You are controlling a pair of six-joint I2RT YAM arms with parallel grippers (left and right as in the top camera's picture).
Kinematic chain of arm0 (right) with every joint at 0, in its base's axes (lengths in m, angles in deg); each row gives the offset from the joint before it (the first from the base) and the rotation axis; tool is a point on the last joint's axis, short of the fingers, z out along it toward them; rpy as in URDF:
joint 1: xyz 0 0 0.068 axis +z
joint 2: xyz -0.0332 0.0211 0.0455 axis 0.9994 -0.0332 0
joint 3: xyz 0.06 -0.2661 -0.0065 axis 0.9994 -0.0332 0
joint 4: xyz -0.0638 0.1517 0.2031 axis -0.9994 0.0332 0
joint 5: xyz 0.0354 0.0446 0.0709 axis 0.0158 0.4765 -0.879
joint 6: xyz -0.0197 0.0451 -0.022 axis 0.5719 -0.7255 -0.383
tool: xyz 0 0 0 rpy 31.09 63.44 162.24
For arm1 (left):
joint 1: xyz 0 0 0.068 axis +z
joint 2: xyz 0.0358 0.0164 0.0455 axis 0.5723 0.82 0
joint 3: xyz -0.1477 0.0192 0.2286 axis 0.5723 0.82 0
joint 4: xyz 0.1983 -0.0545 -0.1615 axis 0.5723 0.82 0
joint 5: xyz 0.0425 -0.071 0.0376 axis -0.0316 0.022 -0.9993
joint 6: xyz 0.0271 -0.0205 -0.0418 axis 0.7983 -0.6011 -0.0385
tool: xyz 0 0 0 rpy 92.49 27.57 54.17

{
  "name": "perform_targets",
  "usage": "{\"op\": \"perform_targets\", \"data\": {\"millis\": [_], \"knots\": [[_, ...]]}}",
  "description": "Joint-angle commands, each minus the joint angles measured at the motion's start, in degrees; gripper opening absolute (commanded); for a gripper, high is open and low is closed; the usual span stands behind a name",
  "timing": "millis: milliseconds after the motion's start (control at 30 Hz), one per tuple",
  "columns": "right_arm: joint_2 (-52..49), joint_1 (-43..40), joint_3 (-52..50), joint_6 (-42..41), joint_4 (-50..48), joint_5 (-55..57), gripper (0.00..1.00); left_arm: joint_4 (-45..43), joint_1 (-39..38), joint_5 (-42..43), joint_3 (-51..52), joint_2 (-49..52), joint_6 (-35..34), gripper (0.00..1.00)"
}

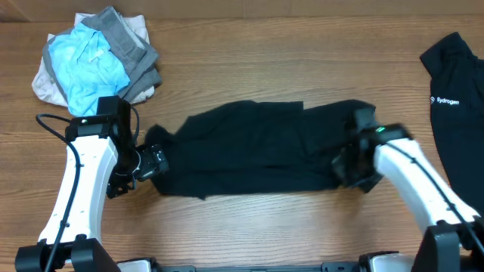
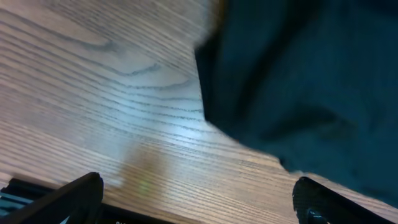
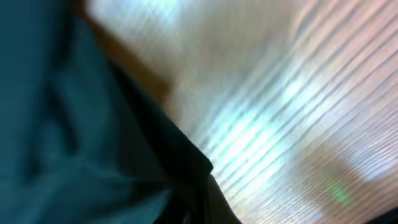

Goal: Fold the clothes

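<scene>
Clothes (image 1: 257,151): black garment, bunched into a long band across the middle of the desk (image 1: 249,227), nearer the front edge.
Handling: soft, light and limp; likely to sag and drag, so take it by edge corners, not the loose middle.
Right gripper (image 1: 349,170): closed, seemingly pinching the band's right end.
Left gripper (image 1: 155,162): 2 fingers (image 2: 74,196) spread wide, holding nothing, just beside the left end.
Others: light-blue and grey bundle (image 1: 98,60) at the far left corner; lettered black garment (image 1: 454,98) at the right edge.

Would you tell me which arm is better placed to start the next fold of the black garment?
Right. The right gripper is shut at the right end of the black garment, apparently pinching fabric; the left gripper stands open beside its left edge.
</scene>
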Motion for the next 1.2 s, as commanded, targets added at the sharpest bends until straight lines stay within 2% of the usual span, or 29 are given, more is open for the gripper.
{"op": "perform_targets", "data": {"millis": [0, 200, 300, 467, 633, 833, 1167], "knots": [[2.1, -2.0, 5.7, 5.2, 1.1, -0.8, 0.04, -1.5, -0.2, 0.0, 0.8, 0.0, 0.7, 1.00], [2.1, -2.2, 8.5, 5.5, 0.6, -1.4, 0.04, -4.3, -1.5, 8.3, 5.0, 0.5, 8.8, 0.98], [2.1, -2.2, 8.5, 5.5, -0.9, -1.4, 0.05, -4.9, -2.9, 9.1, 7.0, 0.5, 9.7, 0.97], [2.1, -4.6, 8.5, 5.6, -1.9, -1.4, 0.06, -4.7, -3.8, 8.5, 9.3, 0.5, 7.6, 0.97], [2.1, -11.8, 8.5, 9.5, -3.0, -4.7, 0.06, -6.2, -3.8, 1.7, 10.8, 1.1, 1.9, 0.95], [2.1, -20.4, 8.5, 14.9, -2.6, -8.1, 0.05, -7.6, -4.2, 5.3, 11.2, 2.1, 1.0, 0.90], [2.1, -21.1, 8.4, 16.0, -2.7, -8.1, 0.05, -10.8, -10.1, 8.1, 16.4, 2.3, -2.3, 0.87]]}}
